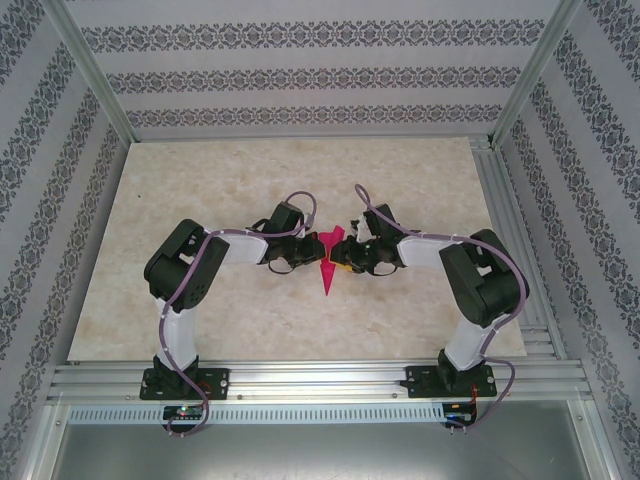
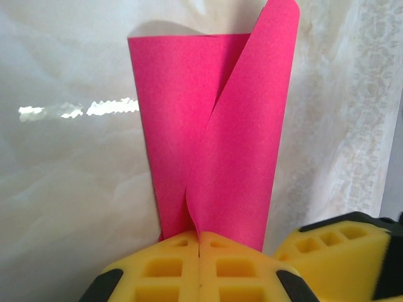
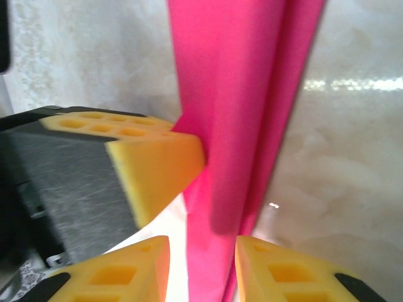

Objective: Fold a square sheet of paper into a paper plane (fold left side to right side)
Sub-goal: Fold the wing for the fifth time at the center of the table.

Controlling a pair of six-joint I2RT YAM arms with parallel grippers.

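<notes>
the paper (image 1: 328,268) lies at the centre of the desk (image 1: 200,200) in the top view. it is already a narrow wedge with its point toward the bottom of the frame. in the left wrist view one layer lies flat while a second flap stands up and curls toward the upper right, not yet pressed down. so i judge we are mid-fold, taking a side flap across from left to right, with the crease still soft.

the left tool (image 2: 199,267) is clenched at the bottom of its own view. the paper's fold runs straight into the seam between its fingers, so i read it as pinching the paper there. the right tool (image 3: 203,270) has its jaws apart and straddles the strip at the bottom of its frame. a sliver of desk shows beside one finger, so i cannot tell whether it grips or only brackets the paper.

next i would want the raised flap laid over squarely and the crease pressed flat, with one tool pinning the wedge so it doesn't slide.

the two tools are just beside each other, and the left finger touches the paper's edge in the right wrist view, so there is little slack between them. the paper sits well apart from every desk edge, with bare desk above and below it.
</notes>
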